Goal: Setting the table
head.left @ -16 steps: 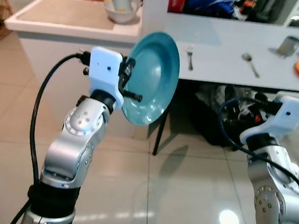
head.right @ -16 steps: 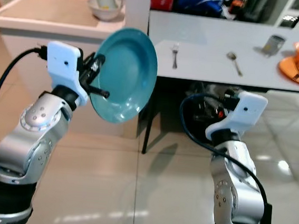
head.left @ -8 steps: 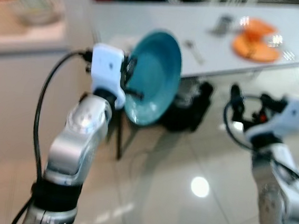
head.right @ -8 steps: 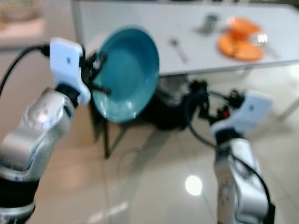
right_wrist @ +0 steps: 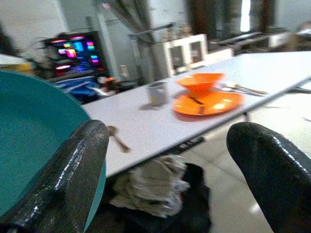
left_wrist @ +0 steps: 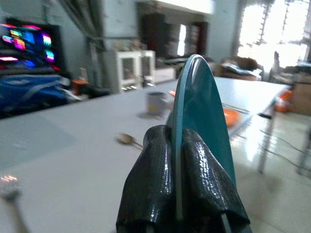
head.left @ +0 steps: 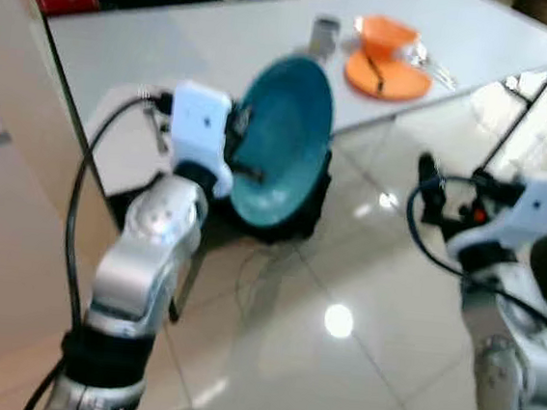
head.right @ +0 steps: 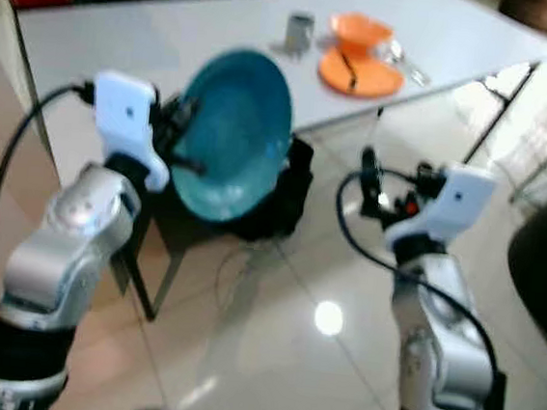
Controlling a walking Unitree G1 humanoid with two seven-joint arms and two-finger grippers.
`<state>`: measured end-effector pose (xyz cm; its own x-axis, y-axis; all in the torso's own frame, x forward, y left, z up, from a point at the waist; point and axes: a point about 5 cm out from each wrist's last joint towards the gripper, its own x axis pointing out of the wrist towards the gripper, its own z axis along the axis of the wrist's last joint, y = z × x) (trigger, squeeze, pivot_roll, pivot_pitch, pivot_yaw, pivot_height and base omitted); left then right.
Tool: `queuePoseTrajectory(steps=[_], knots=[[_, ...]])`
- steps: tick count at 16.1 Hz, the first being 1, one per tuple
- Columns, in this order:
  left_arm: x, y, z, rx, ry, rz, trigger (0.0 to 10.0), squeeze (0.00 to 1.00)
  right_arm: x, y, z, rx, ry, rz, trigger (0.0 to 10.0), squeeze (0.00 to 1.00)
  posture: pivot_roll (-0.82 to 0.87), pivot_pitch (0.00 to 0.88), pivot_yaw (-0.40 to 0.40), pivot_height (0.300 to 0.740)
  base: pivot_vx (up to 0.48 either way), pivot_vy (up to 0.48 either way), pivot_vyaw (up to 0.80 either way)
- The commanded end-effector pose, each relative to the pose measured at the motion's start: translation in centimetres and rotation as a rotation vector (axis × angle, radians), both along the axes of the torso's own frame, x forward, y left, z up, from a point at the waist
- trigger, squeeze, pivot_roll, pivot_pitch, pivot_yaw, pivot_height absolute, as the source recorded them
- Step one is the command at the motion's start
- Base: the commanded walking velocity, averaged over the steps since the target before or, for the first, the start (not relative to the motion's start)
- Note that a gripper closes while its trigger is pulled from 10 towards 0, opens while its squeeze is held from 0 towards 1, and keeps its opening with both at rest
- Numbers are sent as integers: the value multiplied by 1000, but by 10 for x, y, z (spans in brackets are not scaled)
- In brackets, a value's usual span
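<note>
Teal plate (head.left: 282,138) is what I am carrying: my left gripper (left_wrist: 179,182) has its two black fingers (left_wrist: 150,184) pinched on the rim, one on each face, so the plate stands nearly on edge just ahead of that wrist. My right gripper (right_wrist: 165,170) hangs in front of me with its fingers spread wide and nothing between them.

I judge this the carrying step, with the plate not yet set down. Beyond the plate lies the white table (head.left: 172,50), and on it, further along from my left gripper, a grey cup (head.right: 299,31), an orange plate (head.right: 360,75) with an orange bowl (head.right: 360,27) just behind it, and a spoon (left_wrist: 127,140) nearer the plate's edge. The head views are blurred, so I can only say what looks like cutlery lies just past the orange plate.

Next I need to come up close to the table edge, level the plate from upright to flat, and lower it onto a bare stretch near the spoon before letting the rim go.
</note>
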<state>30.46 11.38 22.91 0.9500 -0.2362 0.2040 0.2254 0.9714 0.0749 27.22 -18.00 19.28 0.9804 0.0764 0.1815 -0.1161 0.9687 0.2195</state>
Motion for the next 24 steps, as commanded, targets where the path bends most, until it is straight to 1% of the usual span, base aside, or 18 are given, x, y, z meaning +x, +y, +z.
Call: queuePoseTrajectory(steps=[1,2,3,7,8,9,11,14,17,19,21,22,23,24], knots=[[2,10,4,-2,-21,54,10000,0,-1,8,3,-1,-10,52,10000,0,42,42,-31,740,435,0,0],[3,10,4,0,-20,61,10000,0,-1,10,3,-21,-12,68,10000,0,42,42,-31,740,435,0,0],[3,11,3,4,-14,70,10000,0,-2,12,3,-49,-8,84,10000,0,43,42,-32,740,439,0,800],[4,11,2,1,-3,72,10000,0,-1,16,3,-55,-14,104,10000,0,46,41,-32,740,441,0,800],[5,11,2,-5,0,72,10000,0,-2,16,3,-20,-12,106,10000,0,45,40,-32,740,439,0,0],[6,11,2,-15,1,69,10000,0,-2,16,3,-7,-13,107,10000,0,43,40,-29,740,439,0,0],[6,10,2,-19,3,65,10000,0,-2,15,3,-9,-13,108,10000,0,42,41,-27,740,437,0,0],[7,4,2,-37,5,28,10000,0,-3,14,3,-7,-12,105,10000,0,42,40,-28,740,437,0,0],[10,-1,2,-75,15,6,10000,0,-3,15,2,0,2,134,10000,0,42,40,-28,740,439,0,0],[15,-7,-2,-117,47,-30,10000,0,-5,19,2,9,8,182,10000,0,29,37,-22,740,437,0,0],[20,-16,-10,-216,113,-88,10000,0,-9,21,2,8,11,227,10000,0,18,36,-17,740,437,0,0],[24,-28,-17,-296,183,-168,10000,0,-12,19,2,16,13,240,10000,0,9,34,-16,740,0,0,0],[26,-31,-20,-312,207,-177,10000,0,-12,19,2,21,13,246,10000,0,5,35,-14,740,0,0,0],[32,-32,-24,-348,228,-174,10000,0,-14,20,3,27,15,263,10000,0,0,36,-13,740,0,0,0]])
